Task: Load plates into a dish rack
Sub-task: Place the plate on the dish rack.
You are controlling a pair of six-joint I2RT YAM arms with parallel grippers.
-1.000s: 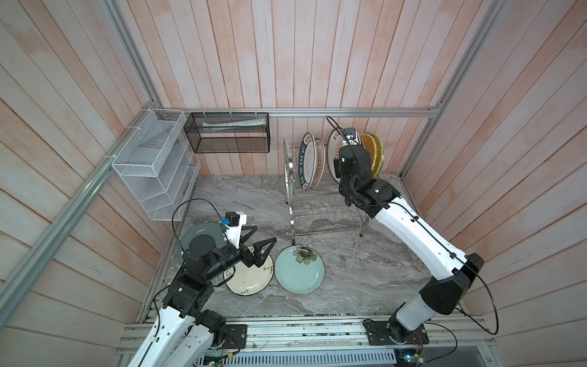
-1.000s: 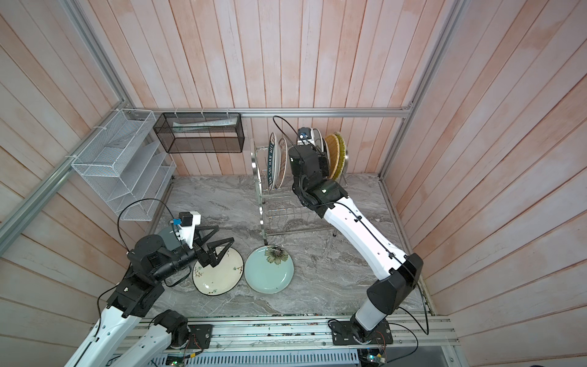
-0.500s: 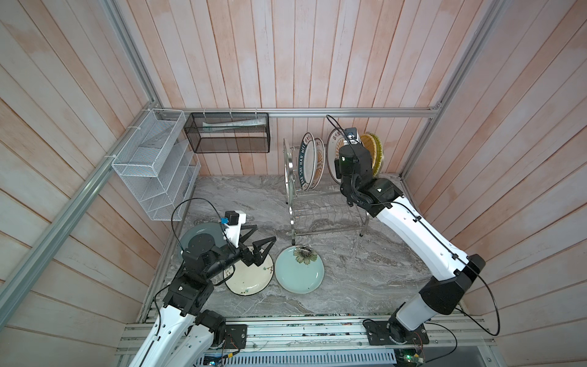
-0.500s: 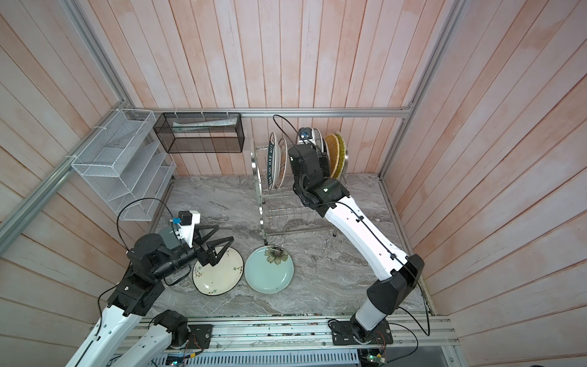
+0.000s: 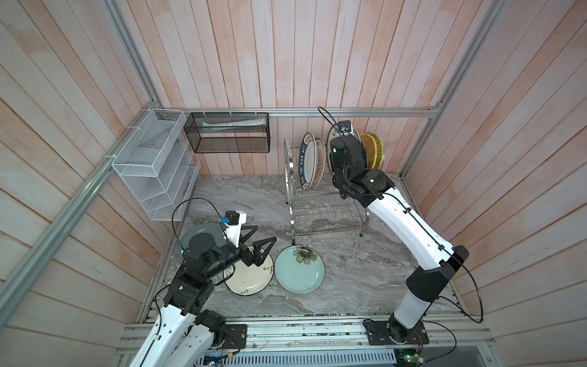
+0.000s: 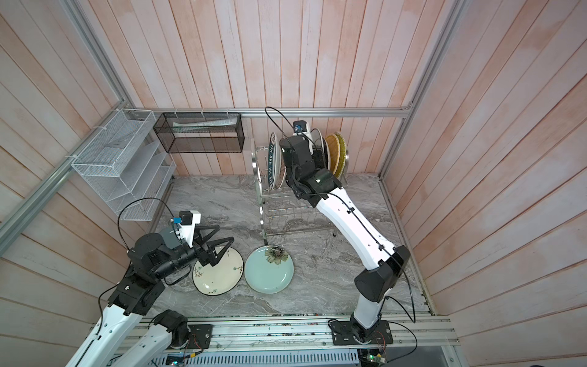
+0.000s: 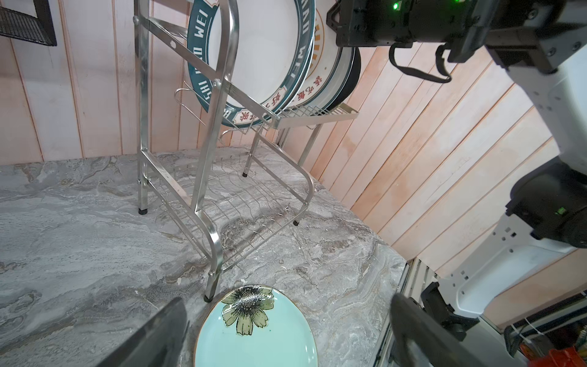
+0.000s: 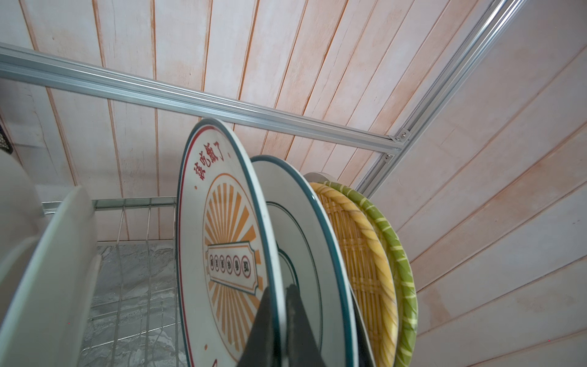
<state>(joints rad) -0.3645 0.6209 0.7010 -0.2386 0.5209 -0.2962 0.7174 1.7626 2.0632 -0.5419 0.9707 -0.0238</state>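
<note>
- The rack (image 5: 286, 165) stands at the back of the surface (image 5: 349, 286). Its top tier is well filled and its lower tier holds nothing.
- At least six plates stand on edge in the top tier. A lettered plate (image 5: 305, 162) is at the robot's left end, a woven plate (image 5: 369, 150) and a green plate (image 5: 380, 155) at the other end.
- The right pincer (image 8: 279, 287) is closed on the rim of the sunburst plate (image 8: 222, 248), one finger on each face.
- That plate stands upright among the others, just beside a teal-rimmed plate (image 8: 301, 206). Its lower edge is hidden, so I cannot tell whether it sits in a slot.
- The left pincer (image 5: 266, 232) is spread as wide as it goes and holds nothing. It hovers over the cream plate (image 5: 251, 279), apart from it.
- Three plates lie flat on the surface. The cream one has a blue plate (image 5: 300, 270) just beside it, whose rim lies right at a rack foot. A grey plate (image 5: 193, 231) is mostly hidden under the left arm.
- By my reckoning, well over half the load is in. The step in hand is seating and releasing the sunburst plate, with three pickups left after it.
- The flat plates look the harder part, since a rim lying on stone gives the fingers little to get under.
</note>
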